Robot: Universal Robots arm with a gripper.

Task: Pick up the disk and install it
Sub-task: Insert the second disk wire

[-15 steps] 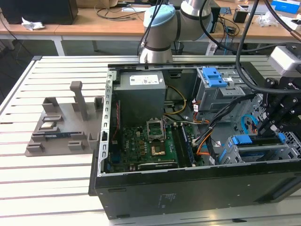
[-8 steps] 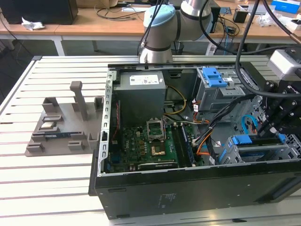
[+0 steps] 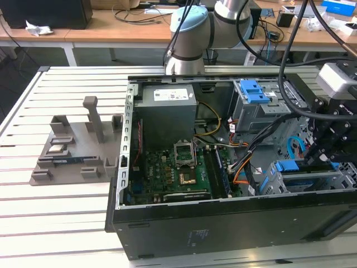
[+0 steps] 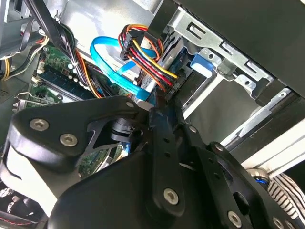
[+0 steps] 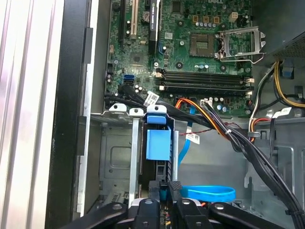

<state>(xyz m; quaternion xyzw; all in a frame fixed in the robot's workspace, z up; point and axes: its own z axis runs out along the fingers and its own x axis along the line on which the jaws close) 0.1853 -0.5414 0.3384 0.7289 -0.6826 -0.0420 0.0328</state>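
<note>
Disk [image 3: 312,177] with blue carrier seated on edge in lower drive cage [image 3: 279,180] of open computer case [image 3: 223,223], black tool [image 3: 323,152] directly above it, fingers drawn together at its end, slatted worktop [image 3: 56,212] beneath

Case: I see an open black computer tower [image 3: 223,234] lying on the slatted white table [image 3: 56,223].
Board: green motherboard [image 3: 167,173] inside.
Supply: grey metal power supply box [image 3: 167,109] above it.
Fixture: grey plastic holder [image 3: 75,151], on the exterior view's left.

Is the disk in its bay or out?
In: the disk stands slotted in the metal bay, with the gripper at its edge.
</note>
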